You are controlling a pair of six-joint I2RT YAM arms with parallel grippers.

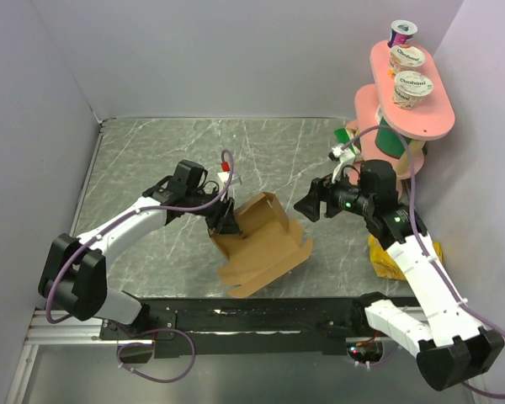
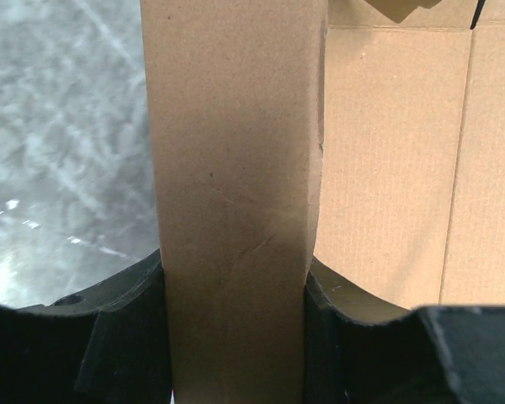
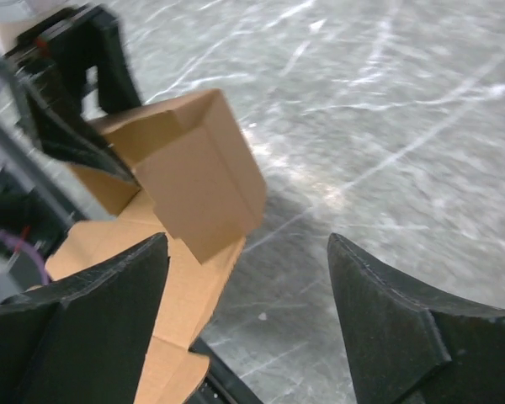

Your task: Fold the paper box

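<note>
grey marble table [image 1: 151, 160]; left wrist view shows left tool [image 2: 236, 332] clamped on paper box [image 1: 265, 248] flap; right tool [image 3: 244, 252] apart.

Grey marble-look desk [image 1: 151, 160], with a pink 2-tier oval shelf stand [image 1: 438, 118] at the far right. The top tier holds 2 white Chobani yogurt cups [image 1: 412, 88] plus a small purple-labelled cup [image 1: 401, 32]. A yellow crinkly packet [image 1: 385, 261] lies nearer in.

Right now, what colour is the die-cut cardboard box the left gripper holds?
It is a plain, unprinted brown cardboard box; the left wrist view shows it best.
</note>
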